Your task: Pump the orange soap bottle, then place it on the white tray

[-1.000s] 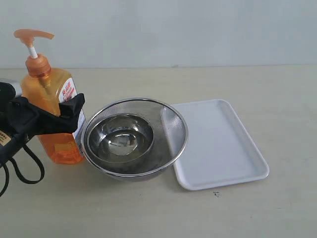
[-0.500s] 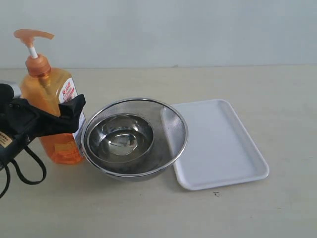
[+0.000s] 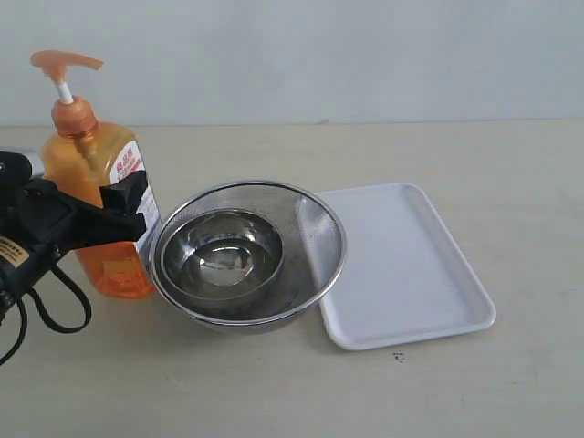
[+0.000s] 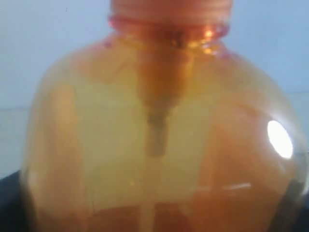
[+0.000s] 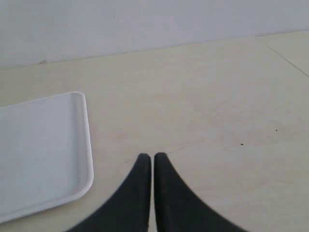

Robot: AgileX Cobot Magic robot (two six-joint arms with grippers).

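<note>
on the tan table (image 3: 456, 146), the white tray (image 3: 401, 265) lies right of the 2 nested steel bowls (image 3: 315, 237), and the orange soap bottle (image 3: 87, 164) stands upright just left of them. the left gripper (image 3: 114, 205), jaws clasping the bottle's midsection, should squeeze squarely so the bottle stays plumb when the pump head (image 3: 64, 62) is pressed. only the exterior view shows this layout. the left wrist view shows just the bottle's shoulder and dip tube, and the right wrist view shows the right gripper (image 5: 152, 162) pinched shut, empty, near the tray's corner.
</note>
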